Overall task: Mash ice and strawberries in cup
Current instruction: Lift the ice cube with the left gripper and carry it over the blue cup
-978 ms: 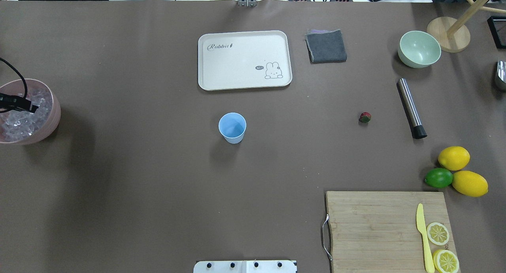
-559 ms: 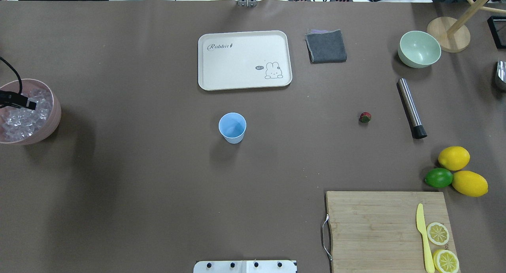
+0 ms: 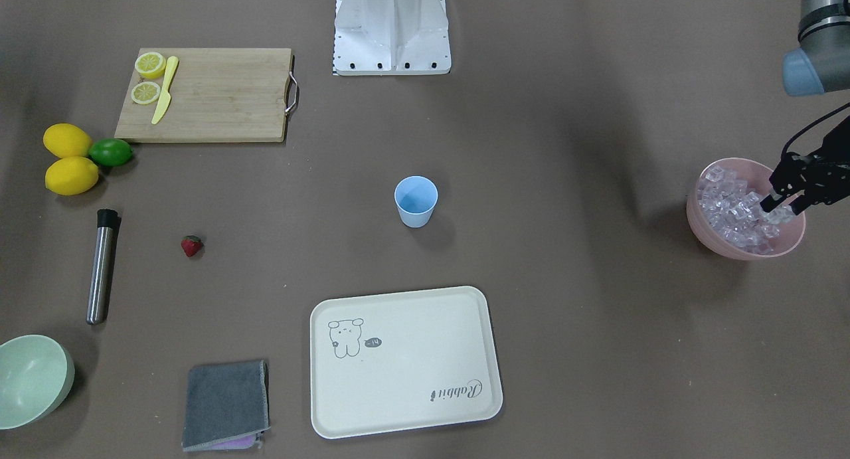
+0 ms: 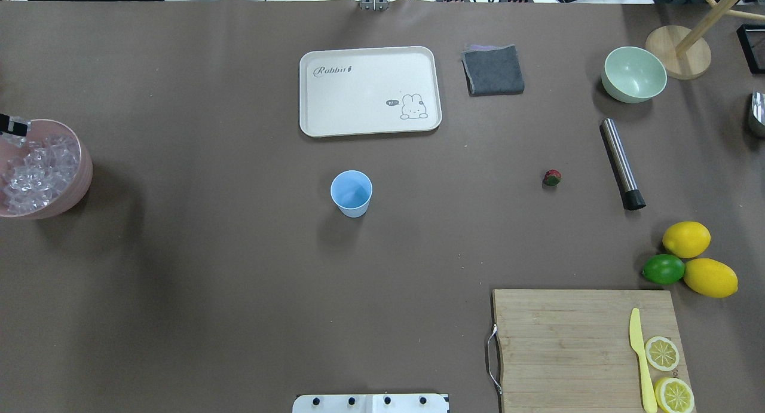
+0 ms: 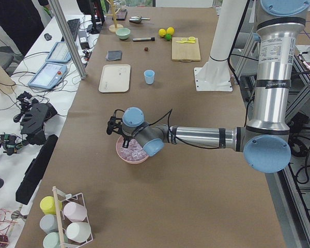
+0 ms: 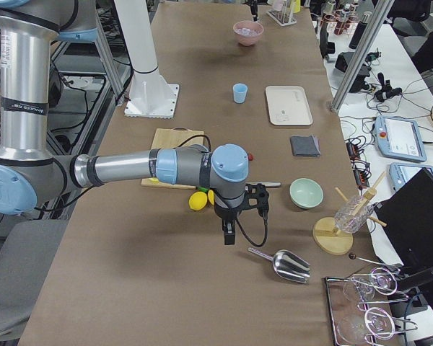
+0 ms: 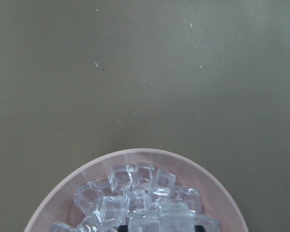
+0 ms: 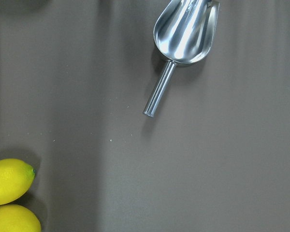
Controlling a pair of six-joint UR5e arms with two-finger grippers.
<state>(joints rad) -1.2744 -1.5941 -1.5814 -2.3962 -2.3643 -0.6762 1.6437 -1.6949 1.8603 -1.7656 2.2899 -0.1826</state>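
L gripper [image 3: 781, 206], half out-of-frame, pinching ice [image 7: 166, 215] over bowl [image 3: 697, 226]; R gripper [image 6: 227, 236]: can't tell.

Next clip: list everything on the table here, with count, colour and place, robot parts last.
cup: one, light blue, centre of table
pink bowl: one, pink, robot's far left
ice: many, clear, in pink bowl
strawberry: one, red, right of cup
steel rod: one, silver, black-tipped, beside strawberry
tray: one, cream, beyond cup
cloth: one, grey, beside tray
green bowl: one, pale green, far right
lemons: two, yellow, right edge
lime: one, green, beside lemons
cutting board: one, wood, near right
knife: one, yellow, on board
lemon slices: two, yellow, on board
scoop: one, metal, right end
left gripper: black, over pink bowl, seemingly gripping ice
right gripper: black, above table near scoop; state unclear
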